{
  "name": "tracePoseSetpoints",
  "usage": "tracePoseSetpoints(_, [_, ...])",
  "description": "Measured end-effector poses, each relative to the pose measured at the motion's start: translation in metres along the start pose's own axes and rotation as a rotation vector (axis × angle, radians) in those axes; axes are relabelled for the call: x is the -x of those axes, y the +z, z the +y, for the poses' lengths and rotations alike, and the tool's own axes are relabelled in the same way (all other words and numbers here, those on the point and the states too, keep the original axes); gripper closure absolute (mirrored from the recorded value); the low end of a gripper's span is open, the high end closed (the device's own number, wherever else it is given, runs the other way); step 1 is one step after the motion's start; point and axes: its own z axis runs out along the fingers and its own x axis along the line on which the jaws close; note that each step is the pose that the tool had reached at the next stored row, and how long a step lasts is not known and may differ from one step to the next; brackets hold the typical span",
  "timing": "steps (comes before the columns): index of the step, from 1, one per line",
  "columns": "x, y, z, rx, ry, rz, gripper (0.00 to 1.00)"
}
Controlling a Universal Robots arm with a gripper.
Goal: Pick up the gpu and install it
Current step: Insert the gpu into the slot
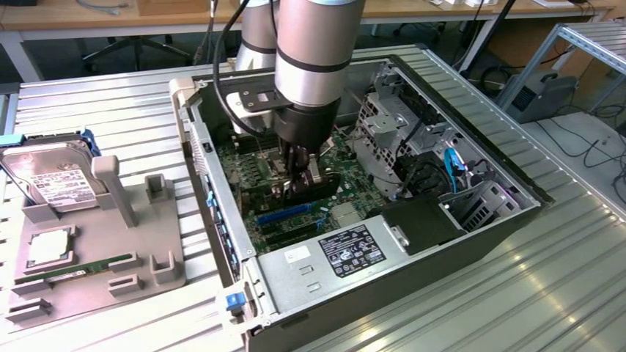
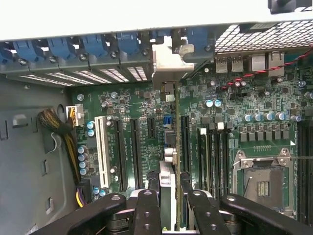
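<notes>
GPU point(image 2: 168, 188) card is sitting edge-on between my fingers point(image 2: 147, 208), which are pinching it from both faces, the gripper point(image 2: 168, 215) hanging low inside the computer case point(image 1: 391, 271). I am holding the card upright over the motherboard point(image 2: 220, 127), apparently lined up with an expansion slot point(image 2: 185, 142), though the contact edge is hidden, so I cannot tell whether it is seated. For a good insertion I am keeping the card vertical and parallel to the slot, its silver bracket point(image 2: 168, 66) meeting the rear opening of the case. Beyond, on the exterior view's left, a hard drive point(image 1: 54, 180) is resting in a grey holder point(image 1: 98, 242).
</notes>
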Motion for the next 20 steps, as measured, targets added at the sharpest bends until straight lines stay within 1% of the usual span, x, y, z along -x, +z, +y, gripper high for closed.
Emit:
tracePoseSetpoints(5, [-0.001, 0.0020, 0.0024, -0.0001, 0.000, -0.0001, 0.73])
tracePoseSetpoints(8, [-0.002, 0.0030, 0.0051, 0.0000, 0.000, 0.0000, 0.73])
tracePoseSetpoints(9, [-0.002, 0.0036, 0.0077, 0.0000, 0.000, 0.0000, 0.73])
tracePoseSetpoints(10, [-0.002, 0.0037, 0.0084, -0.0001, 0.000, -0.0001, 0.73])
tracePoseSetpoints(15, [-0.002, 0.0051, 0.0100, 0.0000, 0.000, -0.0001, 0.73])
tracePoseSetpoints(20, [-0.002, 0.0094, 0.0104, 0.0000, 0.000, 0.0000, 0.73])
